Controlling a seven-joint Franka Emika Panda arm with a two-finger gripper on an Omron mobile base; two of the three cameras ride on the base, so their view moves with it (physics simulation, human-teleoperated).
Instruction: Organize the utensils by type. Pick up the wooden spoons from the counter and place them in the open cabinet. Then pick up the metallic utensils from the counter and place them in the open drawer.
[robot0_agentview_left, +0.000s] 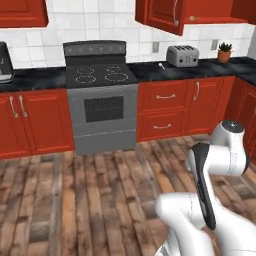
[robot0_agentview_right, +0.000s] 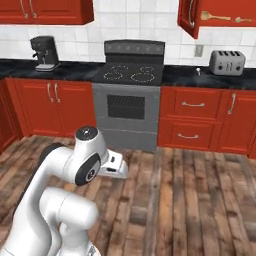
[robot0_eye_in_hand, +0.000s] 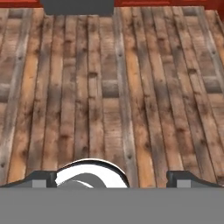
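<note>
In the left base view, you see the arm folded low over the floor, far short of the counter (robot0_agentview_left: 200, 70), where one metallic utensil (robot0_agentview_left: 161, 65) lies beside the toaster (robot0_agentview_left: 182, 55). In the right base view, two wooden spoons (robot0_agentview_right: 222, 18) already rest in the open cabinet (robot0_agentview_right: 210, 17), high beyond the hand. In the hand view, the gripper (robot0_eye_in_hand: 111, 178) faces bare floor planks, fingertips (robot0_eye_in_hand: 43, 178) wide apart, holding nothing.

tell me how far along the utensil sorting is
Not done yet: two wooden spoons lie on the shelf of the open cabinet. In hand: nothing; the gripper is open, pointing at bare floor planks, away from the counter. Left: one small silvery utensil lies on the counter left of the toaster. No lower drawer looks pulled out.
</note>
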